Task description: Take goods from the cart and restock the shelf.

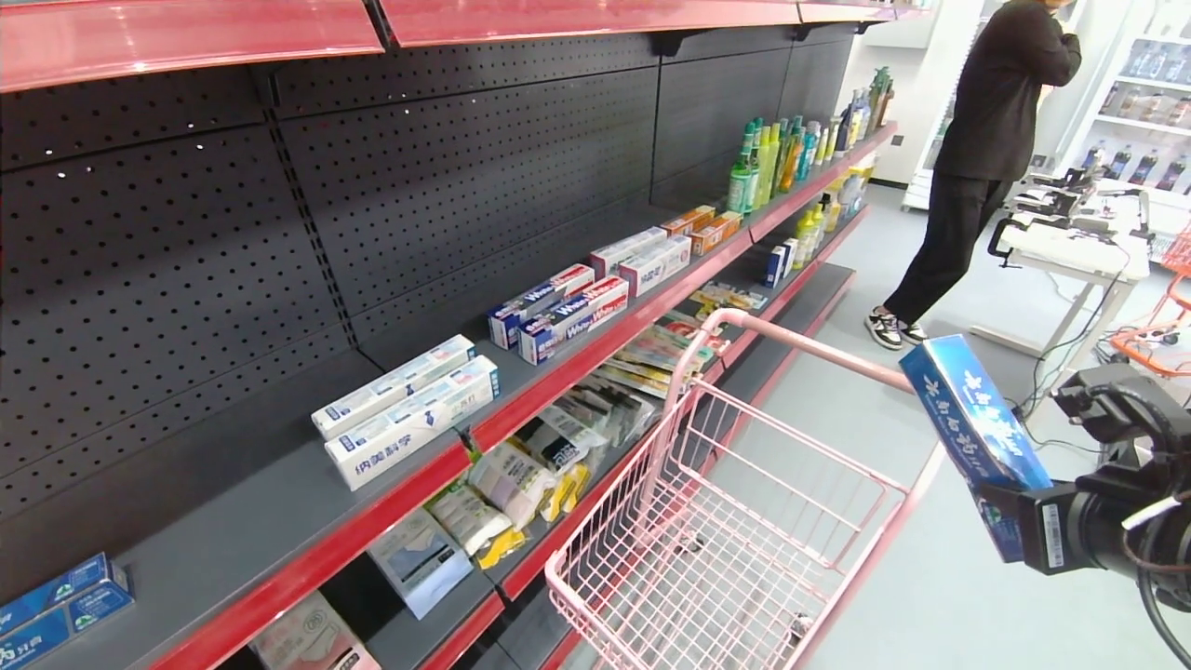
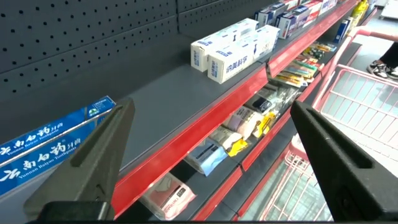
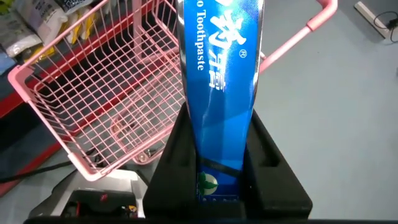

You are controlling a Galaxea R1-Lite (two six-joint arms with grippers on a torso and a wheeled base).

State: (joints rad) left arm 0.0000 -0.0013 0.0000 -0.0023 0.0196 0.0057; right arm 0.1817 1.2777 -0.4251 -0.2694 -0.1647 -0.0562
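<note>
Blue toothpaste box tilts up from right arm's clamped jaws.

- Bright, even light falls from overhead; the pale floor is light and almost shadowless.
- A broad sheen runs along the red top shelf lip, and small glints dot the black perforated back panel.
- The grey shelf is evenly lit; the packets under its front edge lie in its shade.
- The head view bows straight lines: shelf edges curve toward the picture's corners.
- The blue toothpaste box carries a glossy highlight on its upper face; in the right wrist view, glare streaks its long edges.
- In the left wrist view, the jaws of the left gripper are dark, near-featureless wedges against the lit shelf.
</note>
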